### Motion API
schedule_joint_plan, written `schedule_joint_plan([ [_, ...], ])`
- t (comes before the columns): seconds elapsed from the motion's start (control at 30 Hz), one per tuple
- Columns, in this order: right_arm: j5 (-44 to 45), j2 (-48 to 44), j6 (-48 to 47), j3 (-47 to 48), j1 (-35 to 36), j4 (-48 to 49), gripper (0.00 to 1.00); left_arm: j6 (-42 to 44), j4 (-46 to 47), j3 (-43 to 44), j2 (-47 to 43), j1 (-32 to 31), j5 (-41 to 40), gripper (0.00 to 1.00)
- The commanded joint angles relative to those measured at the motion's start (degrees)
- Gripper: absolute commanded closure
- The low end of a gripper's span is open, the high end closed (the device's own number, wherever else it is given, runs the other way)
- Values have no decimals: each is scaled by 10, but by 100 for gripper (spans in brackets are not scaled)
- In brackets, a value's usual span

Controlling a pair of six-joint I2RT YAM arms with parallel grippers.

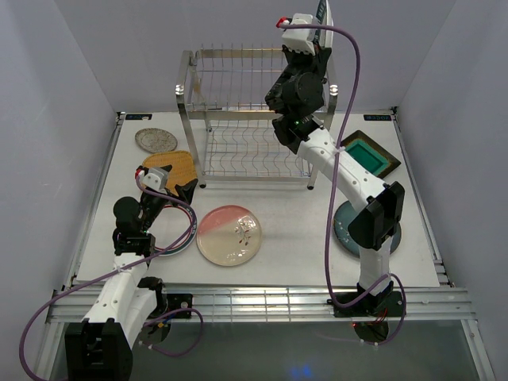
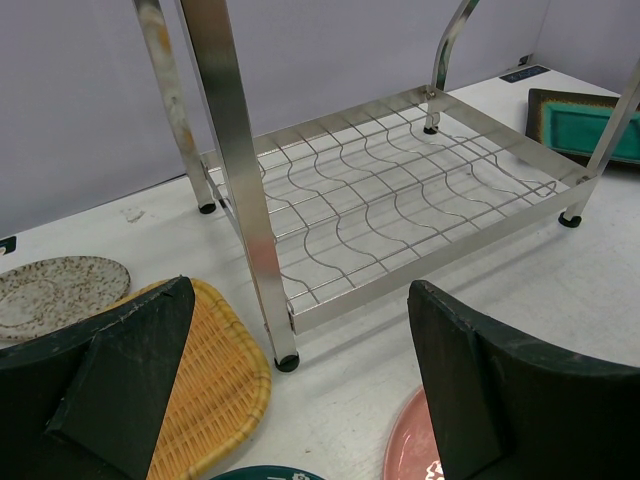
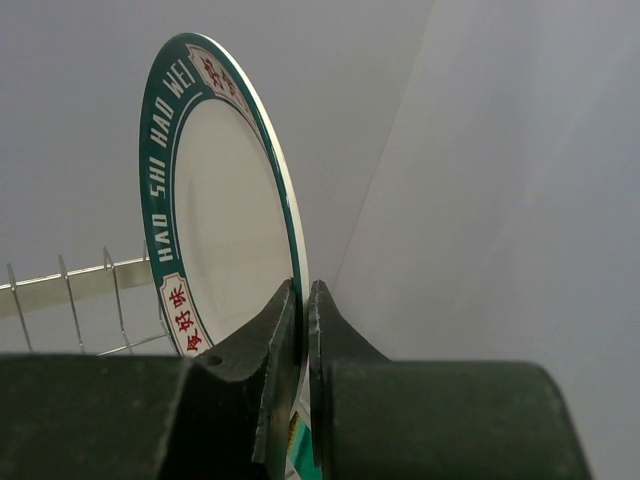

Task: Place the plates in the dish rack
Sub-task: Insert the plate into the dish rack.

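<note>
So, your right gripper (image 3: 303, 300) has the green-rimmed plate (image 3: 225, 200) pinched upright above the dish rack (image 1: 238, 119). Line its rim up with a top-tier slot before you lower.

Reply: Agreed, and go slow. Your left gripper (image 2: 300, 330) hangs wide open, empty, near the rack's foot.

The dish rack (image 1: 246, 147) is set at the back of the table (image 1: 294, 262). One plate (image 1: 155, 140) is laid left of it, another plate (image 1: 228, 234) before it, a third plate (image 1: 369, 152) to its right. A fourth plate (image 3: 225, 210) is held above its right end.
</note>
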Motion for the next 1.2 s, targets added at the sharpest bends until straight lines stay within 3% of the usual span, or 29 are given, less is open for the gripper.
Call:
schedule_joint_plan([
  [0.0,-13,-5,20,-1,-1,17,92,-4,-1,14,-5,-1,8,2],
  [0.6,-13,3,51,-12,-1,-20,92,-4,-2,13,-9,-1,8,2],
  [1.07,4,-4,8,-39,14,26,84,-4,-4,12,-18,-1,7,2],
  [1.17,8,-5,6,-41,17,28,79,-4,-5,11,-19,-1,7,2],
])
